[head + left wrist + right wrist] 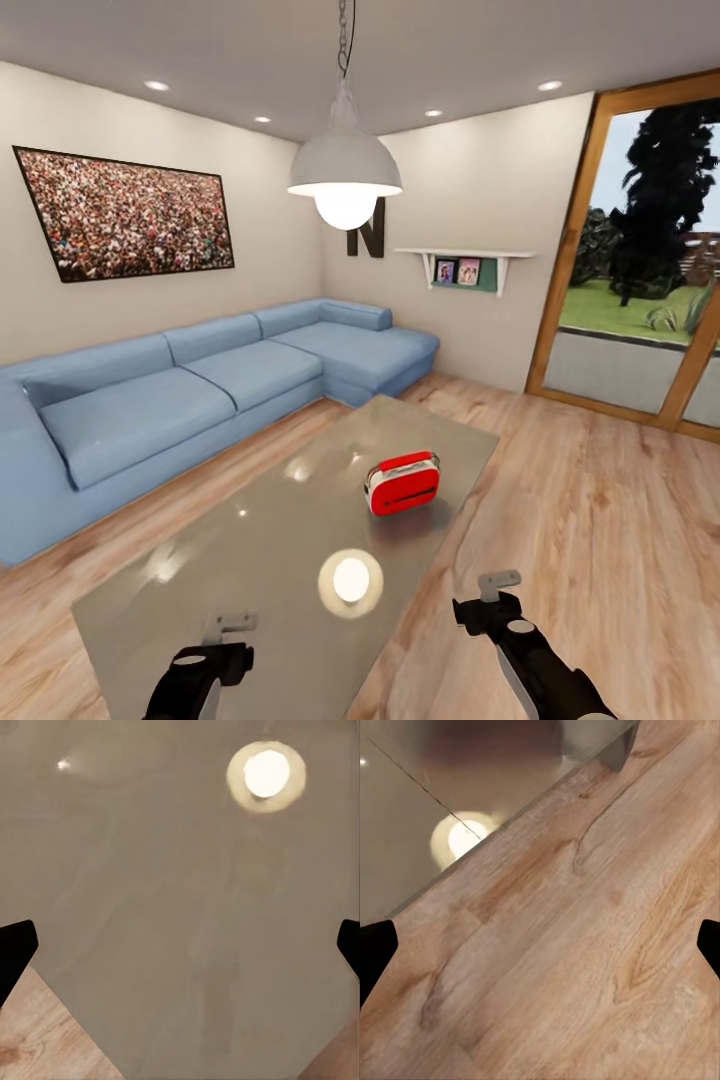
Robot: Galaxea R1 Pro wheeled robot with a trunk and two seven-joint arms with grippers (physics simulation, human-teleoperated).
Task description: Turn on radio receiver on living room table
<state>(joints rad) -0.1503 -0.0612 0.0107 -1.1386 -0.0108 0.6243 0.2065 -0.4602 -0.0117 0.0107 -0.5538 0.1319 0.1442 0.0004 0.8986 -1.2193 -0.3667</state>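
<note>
The red radio receiver point(403, 483) stands upright on the far right part of the glossy grey table point(250, 540), its handle on top. My left gripper point(228, 630) hovers over the table's near end, open and empty; the left wrist view has its dark fingertips point(16, 952) wide apart above the grey table top point(180, 892). My right gripper point(498, 584) hangs over the wood floor just off the table's near right edge, open, with bare planks between its fingertips point(375, 952). The radio lies well ahead of both grippers.
A blue L-shaped sofa point(200, 390) runs along the left and back walls. A white pendant lamp point(345, 170) hangs above the table, and its reflection point(351, 580) shines on the top. A wood-framed glass door point(640, 270) is at right. Wood floor point(600, 520) surrounds the table.
</note>
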